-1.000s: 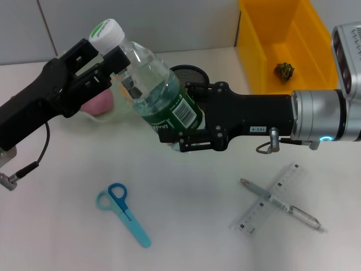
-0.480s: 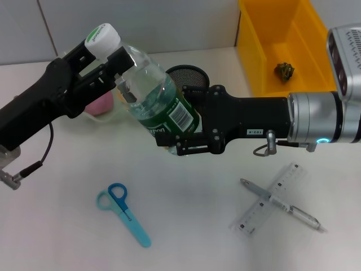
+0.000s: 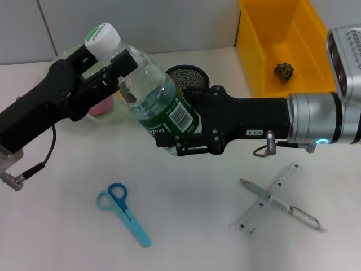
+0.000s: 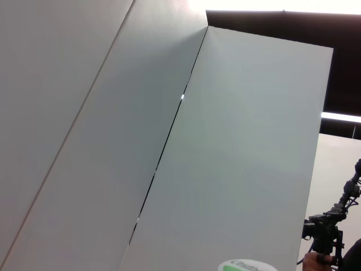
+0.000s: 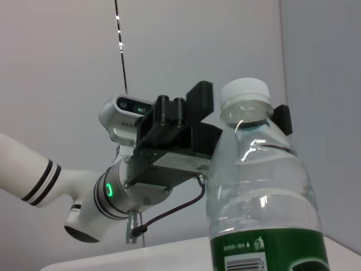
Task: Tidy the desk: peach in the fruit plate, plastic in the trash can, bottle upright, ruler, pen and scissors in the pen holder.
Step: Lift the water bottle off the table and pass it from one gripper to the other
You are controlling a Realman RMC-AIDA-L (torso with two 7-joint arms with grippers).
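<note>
While left gripper (image 3: 110,56) fingers close around bottle (image 3: 155,96) neck, right gripper (image 3: 177,132) fingers clasp base.

I can read very little here. The bottle (image 3: 158,99) has a green label (image 3: 172,121) carrying a white barcode panel, digits too small to make out, and white lettering along its lower edge that I cannot read. In the right wrist view the same label shows a small bin-and-figure recycling sign above the barcode. Green print on the cap (image 3: 102,35) is illegible. A small white tag (image 3: 255,133) on the right arm bears unreadable characters. The ruler (image 3: 272,198) shows graduation marks only.
</note>
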